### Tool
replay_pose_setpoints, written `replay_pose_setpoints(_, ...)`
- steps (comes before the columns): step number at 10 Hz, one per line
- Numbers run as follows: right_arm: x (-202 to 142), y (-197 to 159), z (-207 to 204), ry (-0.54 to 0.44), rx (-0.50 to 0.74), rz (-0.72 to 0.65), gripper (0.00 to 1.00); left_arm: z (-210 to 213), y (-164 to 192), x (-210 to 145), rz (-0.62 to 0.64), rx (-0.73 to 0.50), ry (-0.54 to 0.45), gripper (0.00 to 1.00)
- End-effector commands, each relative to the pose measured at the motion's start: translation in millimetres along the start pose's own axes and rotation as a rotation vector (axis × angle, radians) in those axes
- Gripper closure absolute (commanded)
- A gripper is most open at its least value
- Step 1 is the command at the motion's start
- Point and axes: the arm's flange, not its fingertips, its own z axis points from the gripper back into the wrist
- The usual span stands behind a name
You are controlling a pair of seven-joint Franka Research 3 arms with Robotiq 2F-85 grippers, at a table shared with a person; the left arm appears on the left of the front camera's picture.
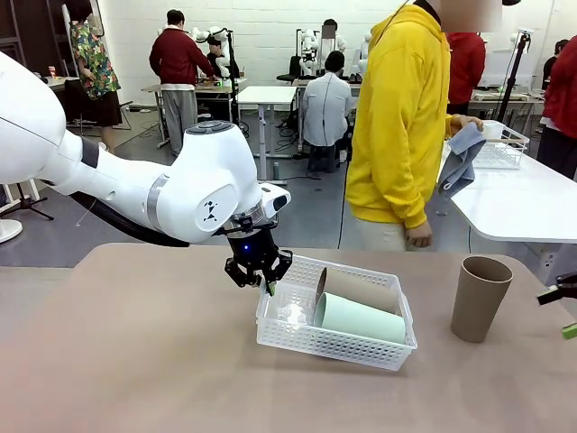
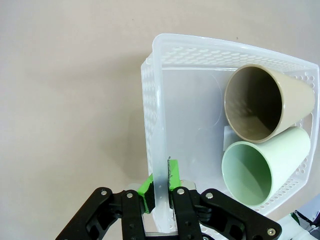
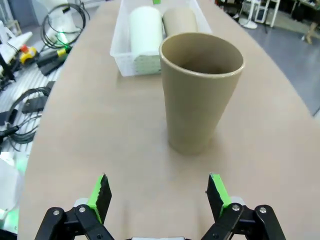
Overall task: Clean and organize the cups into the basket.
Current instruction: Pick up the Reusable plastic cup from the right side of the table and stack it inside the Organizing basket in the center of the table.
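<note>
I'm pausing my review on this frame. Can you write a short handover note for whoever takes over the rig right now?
Left claw: shut on the short end wall of the basket.
Right claw: open and empty, facing the upright brown cup without touching it.
In the basket: the lying brown cup and the mint cup, side by side.
Done: two cups are in.
Left: the upright brown cup stands on the table, to the basket's right. The right claw should probably grasp it and lay it in the basket.

White perf. basket [image 1: 335,345], mint cup [image 1: 361,318], 2 brown cups [image 1: 479,298]
</note>
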Motion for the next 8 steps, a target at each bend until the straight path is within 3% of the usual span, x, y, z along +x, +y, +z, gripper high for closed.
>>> replay_pose_setpoints(1,2,-6,-30,0.029,0.029,0.033,0.00,1,-1,0,-0.006,-0.003,-0.001,1.00)
replay_pose_setpoints(5,5,-14,-64,0.013,0.075,0.032,0.00,1,-1,0,-0.006,-0.003,-0.001,1.00)
replay_pose_setpoints(8,7,-19,-64,-0.017,0.033,0.021,0.00,1,-1,0,-0.006,-0.003,-0.001,1.00)
